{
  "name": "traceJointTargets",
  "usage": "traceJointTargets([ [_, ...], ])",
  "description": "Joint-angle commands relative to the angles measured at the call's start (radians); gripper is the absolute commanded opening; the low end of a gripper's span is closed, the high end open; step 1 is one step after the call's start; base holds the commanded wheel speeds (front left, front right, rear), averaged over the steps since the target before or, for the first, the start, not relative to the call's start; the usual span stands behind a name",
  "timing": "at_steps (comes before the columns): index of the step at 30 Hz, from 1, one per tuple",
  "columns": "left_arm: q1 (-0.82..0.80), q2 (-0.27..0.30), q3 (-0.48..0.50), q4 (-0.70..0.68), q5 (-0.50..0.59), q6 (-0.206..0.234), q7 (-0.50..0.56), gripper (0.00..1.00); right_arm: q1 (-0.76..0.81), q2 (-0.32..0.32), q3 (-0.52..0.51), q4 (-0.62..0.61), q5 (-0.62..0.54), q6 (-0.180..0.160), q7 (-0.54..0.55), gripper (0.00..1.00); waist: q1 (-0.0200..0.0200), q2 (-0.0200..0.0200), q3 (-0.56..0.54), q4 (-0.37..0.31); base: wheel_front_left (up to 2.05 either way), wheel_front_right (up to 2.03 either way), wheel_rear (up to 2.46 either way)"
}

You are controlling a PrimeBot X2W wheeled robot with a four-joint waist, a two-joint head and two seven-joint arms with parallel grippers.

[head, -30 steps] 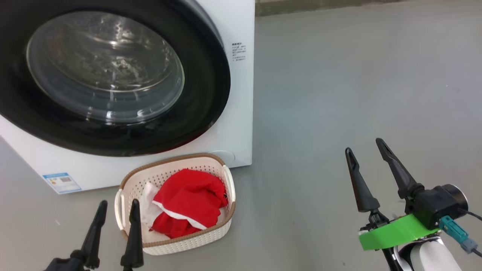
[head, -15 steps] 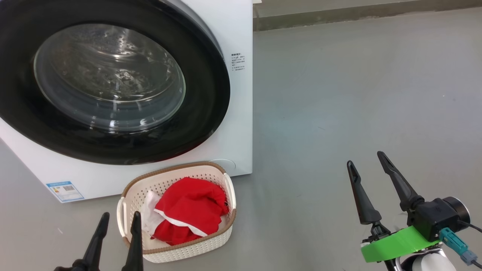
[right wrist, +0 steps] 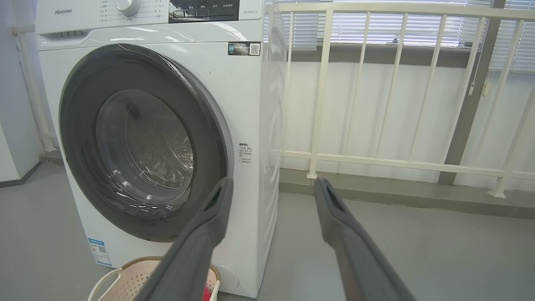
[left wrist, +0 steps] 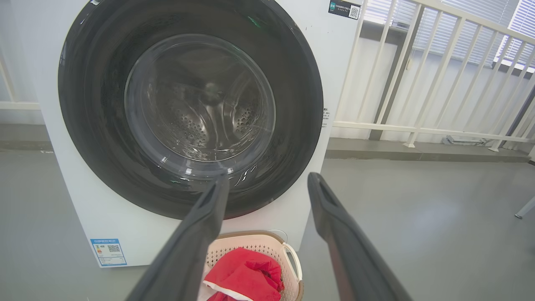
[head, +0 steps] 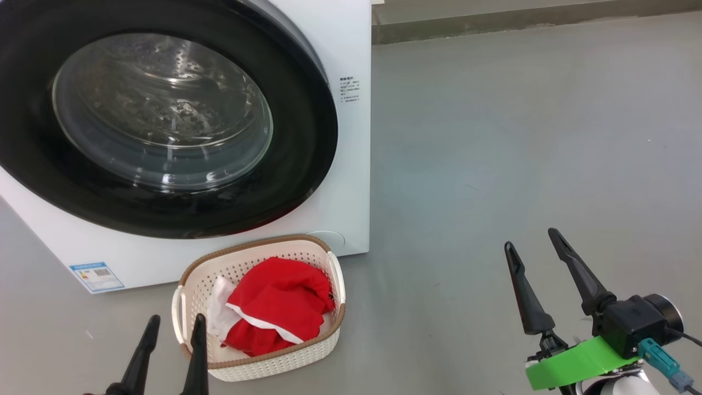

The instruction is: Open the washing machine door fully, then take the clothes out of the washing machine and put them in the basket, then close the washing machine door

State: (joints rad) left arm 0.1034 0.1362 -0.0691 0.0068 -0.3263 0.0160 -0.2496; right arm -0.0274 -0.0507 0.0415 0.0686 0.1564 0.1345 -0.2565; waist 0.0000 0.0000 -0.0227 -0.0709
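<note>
We see left hand (head: pixel 176 318), right hand (head: pixel 531 238) released, empty. Risk: left hand clips cream perforated plastic basket (head: pixel 274 359) beside it, spilling red fabric clothes (head: pixel 274 307).

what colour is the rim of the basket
Brown, a woven-look band round the cream basket; head view shows it best.

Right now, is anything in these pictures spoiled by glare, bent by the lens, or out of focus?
Head view: bright glints sit on the glass of the washing machine door, while the floor is evenly lit. Left wrist view: the wide lens slants the railing, and the left gripper, close to the lens, looks slightly soft. Right wrist view: the window blinds are nearly washed out.
</note>
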Motion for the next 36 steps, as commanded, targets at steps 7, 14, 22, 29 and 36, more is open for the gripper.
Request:
traceJointTargets([
  [7, 0.000, 0.004, -0.005, -0.006, 0.003, 0.000, 0.000, 0.00, 0.006, 0.000, 0.000, 0.007, 0.001, 0.000, 0.000, 0.00, 0.0000, 0.0000, 0.003, 0.001, 0.00, 0.00, 0.00],
  [14, 0.001, -0.025, -0.017, 0.073, -0.014, -0.001, 0.007, 0.00, 0.044, 0.001, 0.007, 0.088, 0.017, 0.000, 0.004, 0.00, 0.0000, 0.0000, 0.003, 0.001, 0.00, 0.00, 0.00],
  [22, -0.011, -0.029, -0.004, 0.083, -0.096, -0.010, 0.030, 0.00, 0.038, -0.005, 0.004, 0.092, 0.117, 0.000, 0.021, 0.00, 0.0010, 0.0000, 0.003, 0.006, 0.00, 0.00, 0.00],
  [29, -0.025, -0.032, 0.007, 0.094, -0.168, -0.018, 0.050, 0.00, 0.030, -0.009, 0.000, 0.098, 0.203, 0.000, 0.037, 0.00, 0.0000, 0.0000, 0.006, 0.010, 0.00, 0.00, 0.00],
  [36, -0.037, -0.036, 0.019, 0.104, -0.239, -0.027, 0.070, 0.00, 0.023, -0.013, -0.004, 0.103, 0.289, -0.001, 0.054, 0.00, 0.0000, 0.0000, 0.007, 0.014, 0.00, 0.00, 0.00],
])
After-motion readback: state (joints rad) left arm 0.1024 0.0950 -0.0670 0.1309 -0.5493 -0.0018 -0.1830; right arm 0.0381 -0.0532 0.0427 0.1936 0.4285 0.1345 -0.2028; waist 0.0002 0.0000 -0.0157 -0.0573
